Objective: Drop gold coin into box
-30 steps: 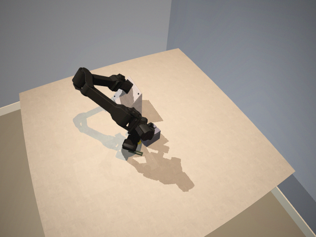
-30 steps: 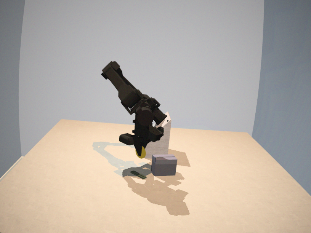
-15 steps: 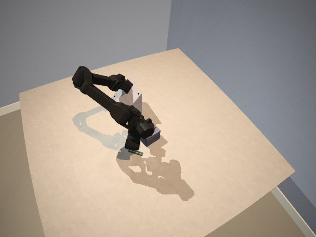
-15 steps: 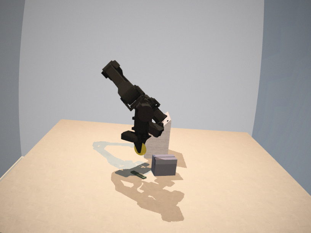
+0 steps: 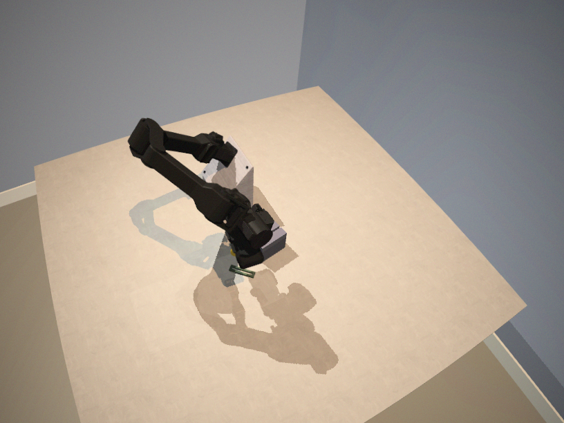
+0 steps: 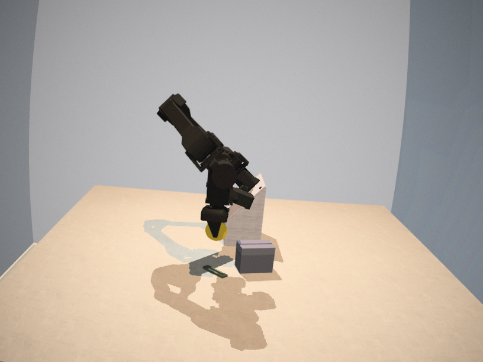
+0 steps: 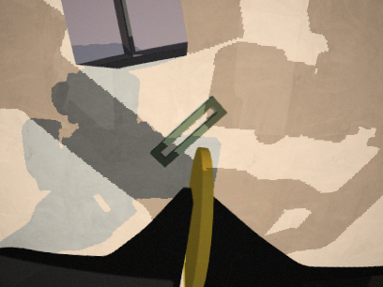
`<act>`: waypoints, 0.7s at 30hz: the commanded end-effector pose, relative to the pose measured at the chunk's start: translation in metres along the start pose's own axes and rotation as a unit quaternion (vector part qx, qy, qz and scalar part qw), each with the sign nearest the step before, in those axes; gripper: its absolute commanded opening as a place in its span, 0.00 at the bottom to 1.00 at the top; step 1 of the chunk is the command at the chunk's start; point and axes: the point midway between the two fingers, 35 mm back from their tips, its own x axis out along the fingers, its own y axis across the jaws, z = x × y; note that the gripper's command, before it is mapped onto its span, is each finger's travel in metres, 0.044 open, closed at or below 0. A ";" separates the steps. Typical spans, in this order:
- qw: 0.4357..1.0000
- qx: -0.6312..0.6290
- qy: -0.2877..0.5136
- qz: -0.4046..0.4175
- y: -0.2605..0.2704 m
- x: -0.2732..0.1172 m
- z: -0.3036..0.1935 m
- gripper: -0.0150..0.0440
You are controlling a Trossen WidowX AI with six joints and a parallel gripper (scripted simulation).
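Note:
My gripper (image 6: 215, 235) (image 7: 193, 196) is shut on the gold coin (image 6: 223, 231) (image 7: 201, 234), which stands edge-on between the fingertips, a little way above the table. A sliver of the coin (image 5: 232, 252) shows beside the arm in the top view, where the fingertips are hidden. The dark-green holder (image 5: 233, 268) (image 6: 219, 273) (image 7: 217, 104) lies empty on the table, below and a little in front of the gripper. The closed grey box (image 5: 275, 247) (image 6: 255, 261) (image 7: 160, 23) stands to the right of the gripper in the exterior view. Its slot (image 7: 124, 28) runs nearly upright in the wrist view, slightly tilted relative to the coin.
The arm's pale slanted mounting block (image 5: 246, 182) (image 6: 249, 223) stands behind the box and gripper. The wooden table (image 5: 387, 273) (image 6: 351, 292) carries large shadows of the arm. Walls stand behind the table.

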 end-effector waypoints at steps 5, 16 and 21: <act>0.991 -0.134 0.002 -0.001 -0.002 -0.001 -0.004 0.25; 0.990 -0.144 0.001 -0.001 -0.001 -0.001 0.002 0.25; 0.989 -0.145 -0.001 -0.002 0.003 -0.001 0.015 0.25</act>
